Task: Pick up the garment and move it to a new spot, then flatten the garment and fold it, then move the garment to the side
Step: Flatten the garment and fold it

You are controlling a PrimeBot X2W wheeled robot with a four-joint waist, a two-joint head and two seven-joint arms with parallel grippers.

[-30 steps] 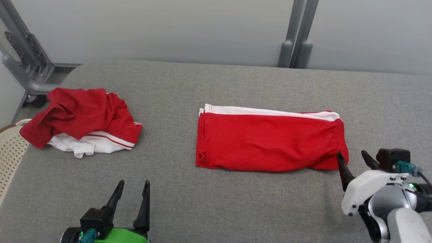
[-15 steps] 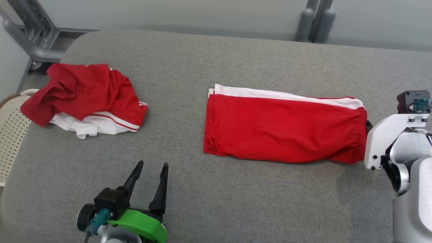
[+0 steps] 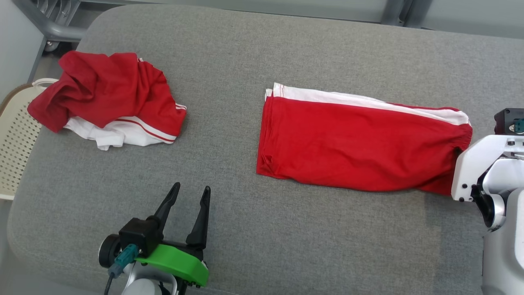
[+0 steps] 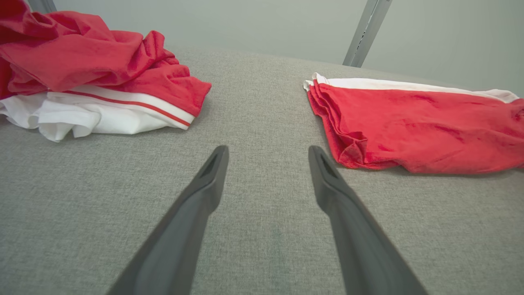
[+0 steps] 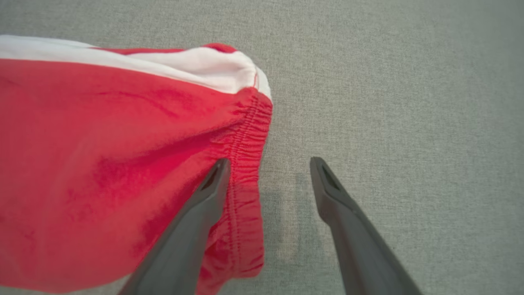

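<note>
We found the red shorts [image 3: 360,143] lying flat on the grey desk [image 3: 286,246], right of centre, w/ the white side stripe along the far edge and the elastic waistband [image 5: 245,135] at the right end. From the stacked layers at the left hem we judged them folded once, leg over leg. So pick-up, re-placing and flattening looked done, and the fold too. The right claw [image 5: 269,160] was spread wide and gripped nothing. In its wrist view one finger sat over the waistband and the other over bare desk just beside it, i.e. straddling that edge; we couldn't tell whether either tip touched the cloth. The left claw [image 3: 191,187] was likewise wide open and empty, over bare desk near the front edge and well apart from the shorts' hem. It pointed btw the shorts and a second, crumpled red-and-white garment [image 3: 110,98] at the far left, next to a cream basket [image 3: 16,135]. What was left, in our view: prob. just moving the folded shorts to the side. Nothing was lifted, so we put the task a bit past halfway, w/ that last step not yet done.
</note>
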